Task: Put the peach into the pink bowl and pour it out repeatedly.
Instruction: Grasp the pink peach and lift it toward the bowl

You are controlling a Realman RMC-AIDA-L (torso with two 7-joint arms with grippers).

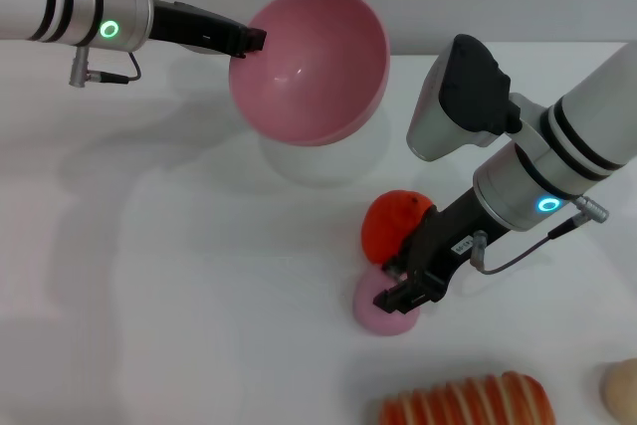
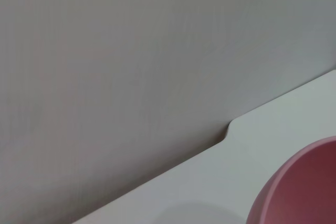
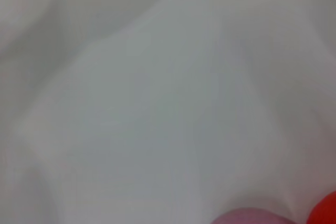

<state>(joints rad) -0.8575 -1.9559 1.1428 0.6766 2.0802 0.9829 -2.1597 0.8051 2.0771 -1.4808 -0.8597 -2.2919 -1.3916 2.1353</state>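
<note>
My left gripper (image 1: 254, 40) is shut on the rim of the pink bowl (image 1: 309, 62) and holds it lifted above the table at the back. The bowl is tilted with its opening toward me, and its inside is empty. Part of its outer wall shows in the left wrist view (image 2: 307, 192). The peach (image 1: 376, 314) lies on the white table at the front right. My right gripper (image 1: 403, 291) is low, just above the peach and not yet touching it. The peach's top edge shows in the right wrist view (image 3: 252, 217).
A larger orange-red fruit (image 1: 390, 224) sits just behind the peach, near my right gripper. A striped orange-and-cream loaf-shaped thing (image 1: 468, 403) lies at the front edge. A pale beige rounded thing (image 1: 622, 390) is at the far right. The table (image 1: 179, 276) is white.
</note>
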